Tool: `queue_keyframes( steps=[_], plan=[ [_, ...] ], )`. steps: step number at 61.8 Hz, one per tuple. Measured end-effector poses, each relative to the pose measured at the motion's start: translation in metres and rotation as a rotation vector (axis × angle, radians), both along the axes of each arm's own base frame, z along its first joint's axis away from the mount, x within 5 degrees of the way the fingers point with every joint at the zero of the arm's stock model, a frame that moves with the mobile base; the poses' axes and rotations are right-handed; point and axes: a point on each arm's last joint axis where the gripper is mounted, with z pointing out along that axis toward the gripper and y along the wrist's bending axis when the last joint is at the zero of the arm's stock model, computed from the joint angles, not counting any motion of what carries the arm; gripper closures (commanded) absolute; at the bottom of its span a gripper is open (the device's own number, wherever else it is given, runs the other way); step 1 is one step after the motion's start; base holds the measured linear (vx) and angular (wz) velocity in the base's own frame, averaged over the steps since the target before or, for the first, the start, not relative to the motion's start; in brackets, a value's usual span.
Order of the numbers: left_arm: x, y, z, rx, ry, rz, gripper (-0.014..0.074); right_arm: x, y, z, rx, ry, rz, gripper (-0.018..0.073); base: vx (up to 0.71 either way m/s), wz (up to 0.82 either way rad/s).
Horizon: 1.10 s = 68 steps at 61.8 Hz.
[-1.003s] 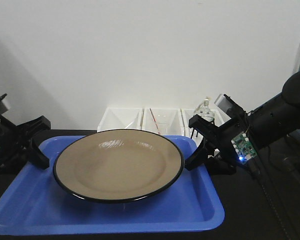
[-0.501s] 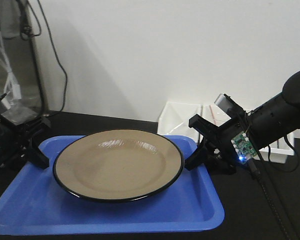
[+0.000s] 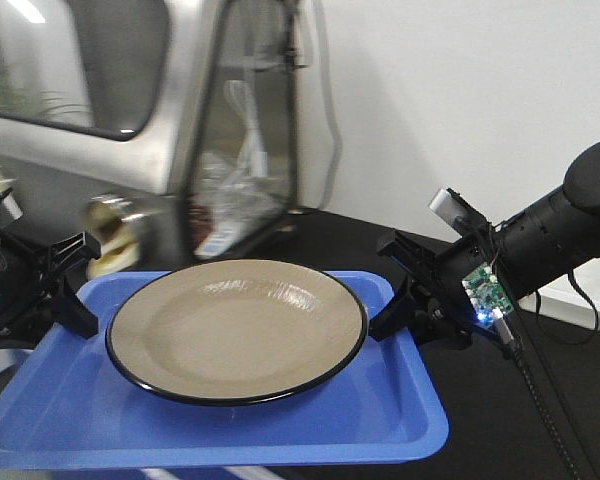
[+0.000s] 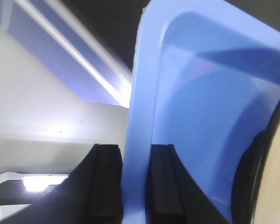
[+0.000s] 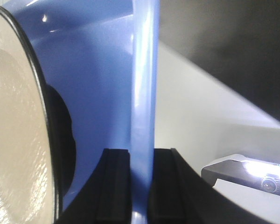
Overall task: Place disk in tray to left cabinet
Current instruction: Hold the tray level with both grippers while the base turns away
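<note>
My left gripper (image 3: 78, 285) and right gripper (image 3: 392, 288) clamp opposite rims of the tray (image 3: 230, 432), with the disk (image 3: 235, 330) centred on it. I judge this the carry; next, keep it level toward the left cabinet.

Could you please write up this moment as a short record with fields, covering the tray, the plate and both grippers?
carried item: flat bright blue plastic tray, held between the two arms
load: large round glossy tan disk with black rim, lying flat on the tray, roughly centred
left gripper: shut on the tray's left rim
right gripper: shut on the tray's right rim
background: blurred silvery metal unit with a glass panel, behind the tray towards the left
placement: not yet done
</note>
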Motion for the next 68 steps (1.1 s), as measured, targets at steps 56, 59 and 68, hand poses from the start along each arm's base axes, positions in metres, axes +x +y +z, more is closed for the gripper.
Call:
queue_keyframes(
  steps=[56, 59, 68],
  plan=[
    [0.0000, 0.0000, 0.0000, 0.000, 0.000, 0.001, 0.0596, 0.0000, 0.0000, 0.0000, 0.000, 0.000, 0.000, 0.0564, 0.07, 0.72],
    [0.0000, 0.0000, 0.0000, 0.000, 0.000, 0.001, 0.0596, 0.0000, 0.0000, 0.0000, 0.000, 0.000, 0.000, 0.0564, 0.18, 0.64],
    [-0.0002, 0.0000, 0.0003, 0.000, -0.001, 0.001, 0.0596, 0.0000, 0.0001, 0.0000, 0.001, 0.000, 0.000, 0.0564, 0.20, 0.60]
  ],
)
